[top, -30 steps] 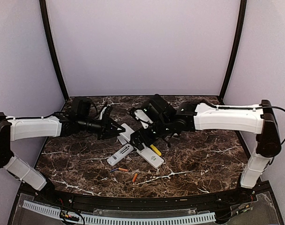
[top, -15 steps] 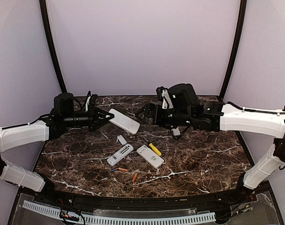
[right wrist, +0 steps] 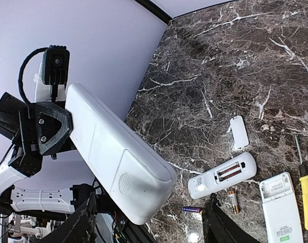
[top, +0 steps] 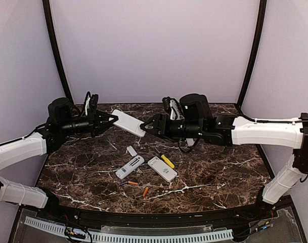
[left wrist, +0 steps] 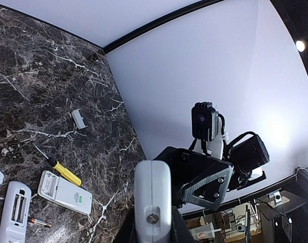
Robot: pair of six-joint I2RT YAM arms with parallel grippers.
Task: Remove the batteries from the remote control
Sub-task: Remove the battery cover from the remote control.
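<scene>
My left gripper (top: pixel 112 119) is shut on one end of a white remote control (top: pixel 127 123) and holds it in the air above the back of the table. In the right wrist view its back (right wrist: pixel 118 152) shows a closed cover. My right gripper (top: pixel 148 125) stands open, its fingers (right wrist: pixel 220 228) on either side of the remote's free end without touching it. In the left wrist view the remote (left wrist: pixel 152 195) is seen end-on. Loose batteries (top: pixel 145 191) lie near the table's front: an orange one (right wrist: pixel 233 199) and a bluish one (right wrist: pixel 191 208).
Under the arms lie a white remote with an empty open compartment (top: pixel 130 167), a second remote (top: pixel 162 168), a yellow-handled screwdriver (top: pixel 166 161) and a loose white cover (top: pixel 131 150). Purple walls close in the table's back and sides.
The left arm has carried the remote higher and to the left. The right arm rose higher, turned to face the remote's free end, and its jaws narrowed a little.
</scene>
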